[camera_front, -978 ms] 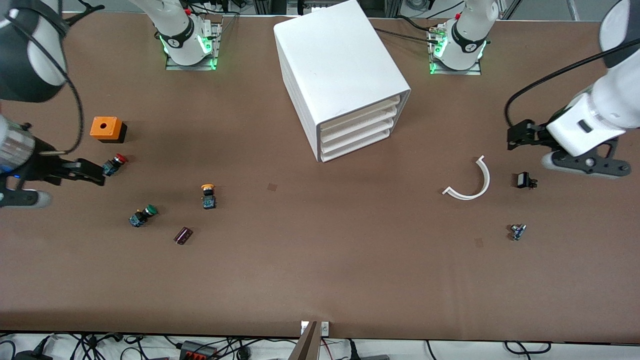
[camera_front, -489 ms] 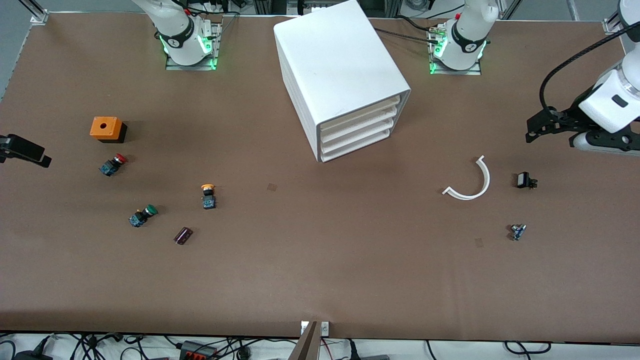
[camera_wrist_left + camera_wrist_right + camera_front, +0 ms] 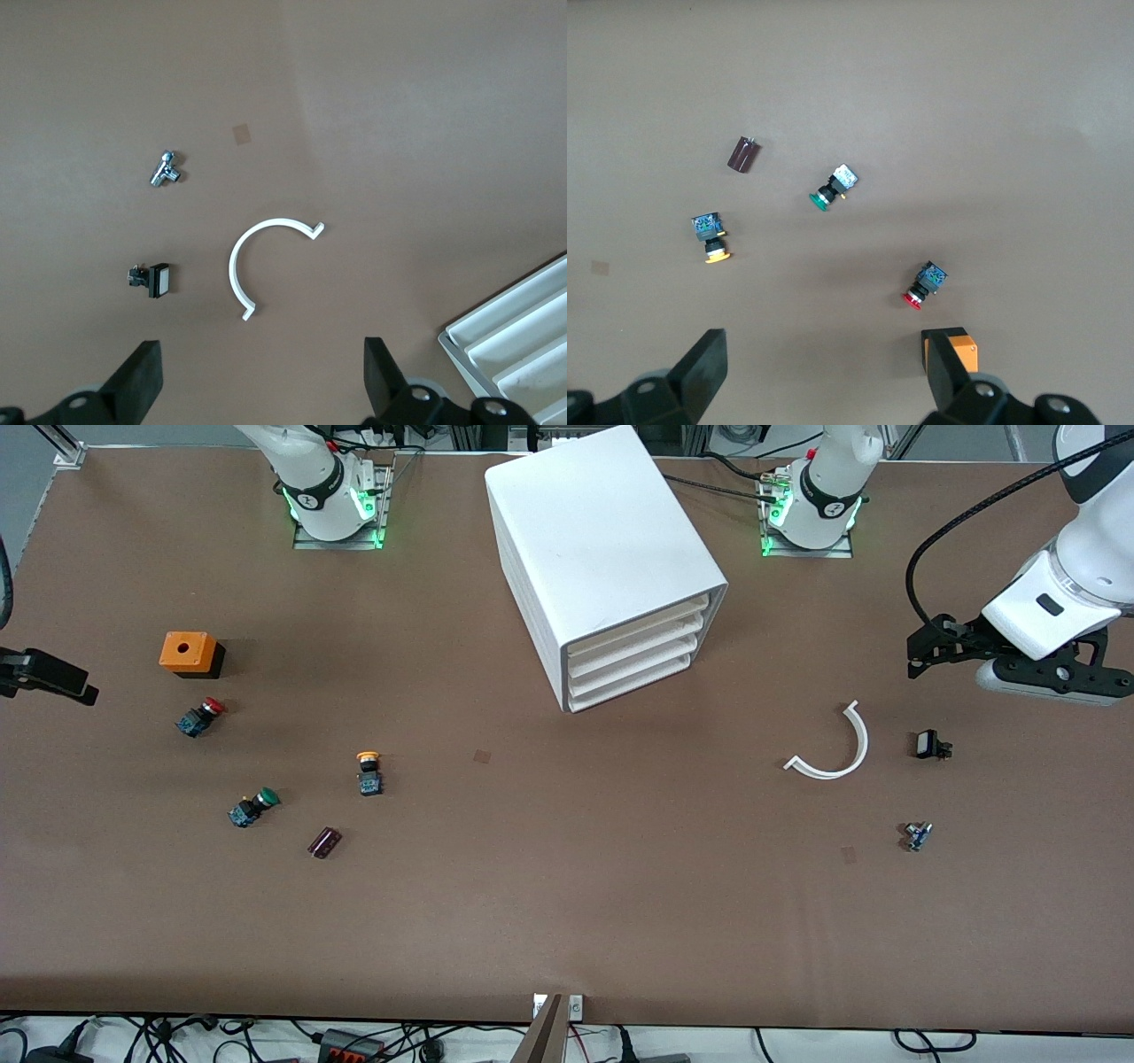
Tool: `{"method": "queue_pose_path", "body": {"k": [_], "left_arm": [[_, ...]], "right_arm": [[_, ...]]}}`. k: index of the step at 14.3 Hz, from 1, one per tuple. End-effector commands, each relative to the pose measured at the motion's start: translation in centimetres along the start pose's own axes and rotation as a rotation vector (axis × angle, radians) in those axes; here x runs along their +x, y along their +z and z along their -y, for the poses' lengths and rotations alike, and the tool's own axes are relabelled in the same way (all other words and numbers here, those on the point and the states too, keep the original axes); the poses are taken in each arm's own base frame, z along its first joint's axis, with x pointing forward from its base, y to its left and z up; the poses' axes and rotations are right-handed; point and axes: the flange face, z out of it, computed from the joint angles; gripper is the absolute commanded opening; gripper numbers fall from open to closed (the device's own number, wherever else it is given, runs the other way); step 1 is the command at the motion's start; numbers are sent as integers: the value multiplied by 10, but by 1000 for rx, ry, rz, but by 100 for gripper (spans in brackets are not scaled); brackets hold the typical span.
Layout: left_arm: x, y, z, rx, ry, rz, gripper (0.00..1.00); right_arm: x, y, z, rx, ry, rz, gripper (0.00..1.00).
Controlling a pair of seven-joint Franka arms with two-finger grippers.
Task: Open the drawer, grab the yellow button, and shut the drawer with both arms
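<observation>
Brown tabletop (image 3: 567,921) fills the frame, the white cabinet (image 3: 602,558) at upper centre. Its top drawer (image 3: 638,631) is shut, so opening looks not yet begun. The left gripper (image 3: 257,372) hangs wide and empty over the table's left-arm end, and the right gripper (image 3: 824,363) likewise at the right-arm end. The button (image 3: 368,772) lies on the table at mid-height. Next, one gripper must reach the drawer front. The white curved strip (image 3: 833,753) lies near that path.
</observation>
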Motion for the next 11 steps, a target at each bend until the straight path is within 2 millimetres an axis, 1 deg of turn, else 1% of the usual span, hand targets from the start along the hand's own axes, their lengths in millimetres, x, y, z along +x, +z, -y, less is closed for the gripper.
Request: {"method": "queue_pose_path", "body": {"k": [1, 3, 5, 7, 11], "left_arm": [[-7, -6, 6, 17, 7, 13, 100], [-7, -6, 6, 14, 7, 13, 100], [-6, -6, 5, 12, 10, 12, 100], [-7, -6, 6, 14, 10, 13, 100], [-6, -5, 5, 13, 10, 15, 100]], "right_arm": [[-38, 7, 2, -12, -17, -15, 100], [-42, 8, 2, -6, -13, 20, 100], [-40, 8, 2, -6, -20, 19, 100], [-38, 2, 2, -14, -22, 7, 100], [-43, 1, 5, -6, -23, 30, 100]]}}
